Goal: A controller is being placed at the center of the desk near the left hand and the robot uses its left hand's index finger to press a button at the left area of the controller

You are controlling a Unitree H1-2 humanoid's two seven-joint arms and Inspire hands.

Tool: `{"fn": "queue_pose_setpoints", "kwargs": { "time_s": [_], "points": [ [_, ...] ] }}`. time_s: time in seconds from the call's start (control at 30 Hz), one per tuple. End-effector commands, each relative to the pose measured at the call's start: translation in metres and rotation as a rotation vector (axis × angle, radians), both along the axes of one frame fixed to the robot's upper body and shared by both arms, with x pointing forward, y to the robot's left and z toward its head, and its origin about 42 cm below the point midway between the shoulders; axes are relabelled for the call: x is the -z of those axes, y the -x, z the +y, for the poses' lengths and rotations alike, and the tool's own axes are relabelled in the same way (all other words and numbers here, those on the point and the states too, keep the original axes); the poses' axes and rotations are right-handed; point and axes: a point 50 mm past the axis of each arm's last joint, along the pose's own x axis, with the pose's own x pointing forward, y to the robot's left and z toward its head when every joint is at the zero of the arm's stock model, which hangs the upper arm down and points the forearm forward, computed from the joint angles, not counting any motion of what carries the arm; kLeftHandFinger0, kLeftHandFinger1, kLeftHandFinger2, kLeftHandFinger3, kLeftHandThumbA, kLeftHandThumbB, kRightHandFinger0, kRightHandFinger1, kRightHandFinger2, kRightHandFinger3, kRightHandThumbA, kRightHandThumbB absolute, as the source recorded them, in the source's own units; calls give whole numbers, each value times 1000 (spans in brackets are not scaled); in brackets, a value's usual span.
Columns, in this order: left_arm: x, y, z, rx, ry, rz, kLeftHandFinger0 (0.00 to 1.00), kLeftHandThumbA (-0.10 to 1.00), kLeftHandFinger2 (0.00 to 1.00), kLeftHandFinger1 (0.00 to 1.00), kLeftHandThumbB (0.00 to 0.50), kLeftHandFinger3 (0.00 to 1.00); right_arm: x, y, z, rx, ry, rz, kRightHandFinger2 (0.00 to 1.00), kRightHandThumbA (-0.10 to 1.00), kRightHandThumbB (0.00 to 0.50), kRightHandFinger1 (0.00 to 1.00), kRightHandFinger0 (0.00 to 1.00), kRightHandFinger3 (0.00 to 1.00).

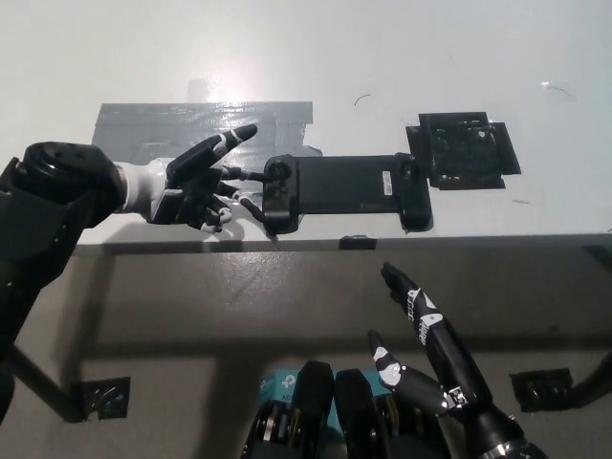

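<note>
The fingers point(228, 142) of the white left hand point(196, 182) are spread and hold nothing: one reaches up and to the right over the grey tape, while the lower ones point toward the left end of the controller point(346, 187). One thin fingertip lies at the controller's left grip, close beside the round thumbstick point(278, 172); whether it touches a button there is too fine to tell. The hand looks posed this way so that a single fingertip can press while the others stay out of the way, rather than to grasp.

The controller is a long black phone-clamp gamepad lying flat and lengthwise on the white table point(382, 57), near the table's front edge and roughly at the middle of the view. Its left grip faces the left hand, which puts the target buttons within easy reach of it. I judge the press to be at or just short of contact, so the next move calls for a small, straight push that does not slide the controller to the right.

A patch of grey tape point(201, 122) lies on the table behind the hand, and a square black pad point(463, 149) sits just beyond the controller's right end, probably as placement marks.

The black right hand point(430, 368) rests low, in front of the table's edge, its fingers apart and empty, clear of the work.
</note>
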Motion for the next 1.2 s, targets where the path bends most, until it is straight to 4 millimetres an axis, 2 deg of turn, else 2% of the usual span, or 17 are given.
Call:
{"fn": "queue_pose_setpoints", "kwargs": {
  "time_s": [0.0,0.1,0.2,0.27,0.57,0.63,0.73,0.87,0.97,1.0,1.03,1.17],
  "points": [
    [-29,-6,-12,25,-3,-58,38,1000,631,248,474,1000,-15,-2,3,-4,-20,-68,1000,389,230,1000,1000,1000],
    [-24,-6,-13,26,3,-46,0,1000,570,194,472,1000,-16,-1,3,-3,-17,-71,1000,392,227,1000,1000,1000],
    [-24,-6,-13,26,3,-46,0,1000,565,189,473,1000,-16,-1,3,-3,-17,-71,1000,394,227,1000,1000,1000],
    [-19,-3,-15,28,-16,-50,13,1000,625,227,484,1000,-15,0,2,-4,-21,-68,1000,381,222,1000,1000,1000],
    [-6,1,-16,34,-5,-25,19,1000,661,250,480,1000,-11,7,1,-2,-8,-61,1000,407,233,1000,1000,1000],
    [-6,1,-16,35,-10,-27,2,1000,629,238,474,1000,-12,6,1,-3,-11,-62,1000,402,232,1000,1000,1000],
    [-5,0,-15,27,0,-16,0,1000,564,166,478,1000,-12,6,1,-5,-21,-59,1000,383,231,1000,1000,1000],
    [-8,-1,-13,18,-2,-26,0,1000,575,164,466,1000,-12,6,0,-4,-11,-64,1000,384,229,1000,1000,1000],
    [-9,-1,-11,13,6,-26,0,1000,635,190,457,1000,-12,6,1,-2,-13,-64,1000,382,230,1000,1000,1000],
    [-10,-1,-11,15,-2,-32,20,1000,701,242,458,1000,-12,6,0,0,-10,-63,1000,391,234,1000,1000,1000],
    [-11,-1,-11,16,-5,-35,37,1000,706,276,452,1000,-12,6,0,0,-7,-63,1000,395,233,1000,1000,1000],
    [-11,-2,-11,15,-5,-33,48,1000,703,293,462,1000,-13,5,0,0,-4,-69,1000,401,233,1000,1000,1000]
  ]
}}
